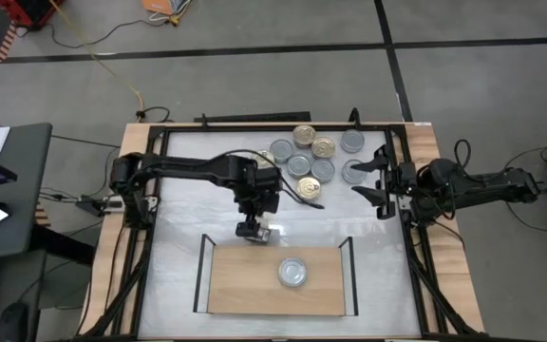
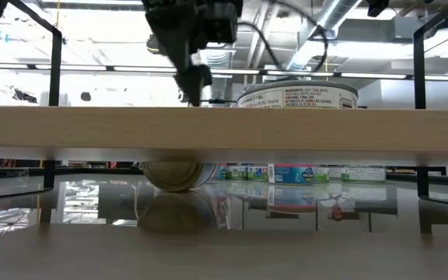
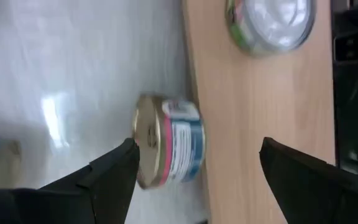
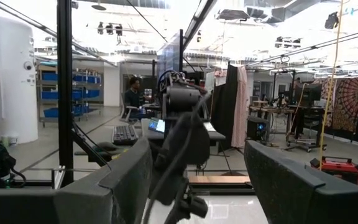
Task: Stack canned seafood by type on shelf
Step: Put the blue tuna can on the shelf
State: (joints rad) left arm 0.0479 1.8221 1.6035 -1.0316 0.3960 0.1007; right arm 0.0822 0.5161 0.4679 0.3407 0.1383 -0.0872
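One silver tin point(image 1: 292, 273) stands on the shelf point(image 1: 245, 290). Just off the shelf's 12 o'clock edge a gold-lidded tin point(image 3: 166, 150) lies on its side on the worktop point(image 1: 183, 190), below the open left fingers point(image 3: 114, 171), released. Loose tins point(image 1: 313, 157) cluster at 12 o'clock. Right fingers point(image 1: 376, 177), at 3 o'clock, gape empty.

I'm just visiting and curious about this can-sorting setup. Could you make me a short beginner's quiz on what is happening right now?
1. True or false: the shelf already holds three cans.
2. The gold-lidded can below the left end effector is: A) upright, B) on its side, C) on the shelf.
3. Fill in: the right end effector waits at the table's ___ edge, near the group of loose cans.

Key:
1. False; only one silver-lidded can stands there.
2. B; it lies on the table against the shelf's edge.
3. Right.
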